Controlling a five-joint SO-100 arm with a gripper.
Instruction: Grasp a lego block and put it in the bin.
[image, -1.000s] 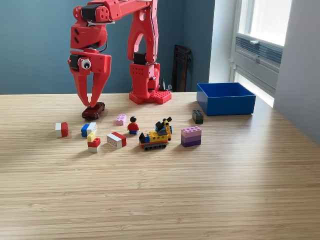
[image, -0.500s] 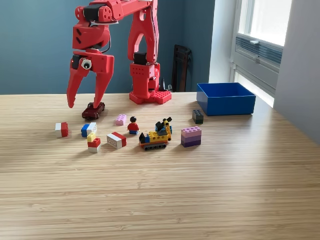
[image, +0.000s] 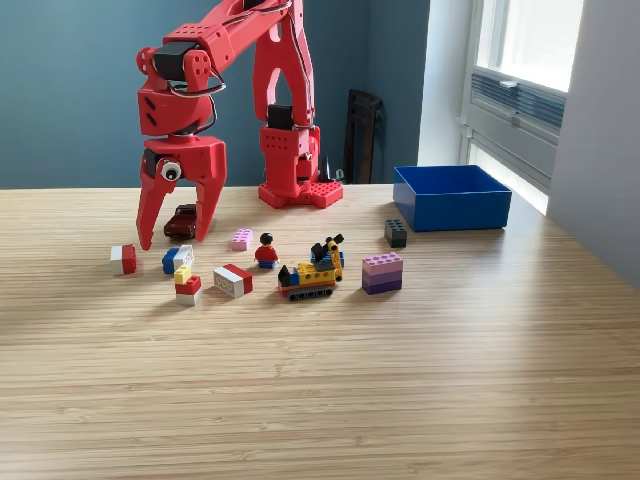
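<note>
In the exterior view my red gripper (image: 175, 240) hangs open at the left, its tips just above the table. A dark red toy car (image: 182, 220) shows between the fingers, behind them. Just in front of the tips lie a blue and white block (image: 177, 258) and a red and white block (image: 123, 259). A yellow, red and white stack (image: 186, 283), a white and red block (image: 233, 280) and a pink block (image: 241, 239) lie nearby. The blue bin (image: 451, 197) stands at the back right, far from the gripper.
A minifigure (image: 266, 251), a yellow tracked vehicle (image: 313, 270), a purple block (image: 382, 272) and a dark block (image: 396, 233) sit mid-table. The arm's red base (image: 298, 180) stands at the back. A window wall runs along the right.
The gripper's jaws spread wider, then the gripper dropped lower and came forward, toward the blue and white block. No block has moved.
</note>
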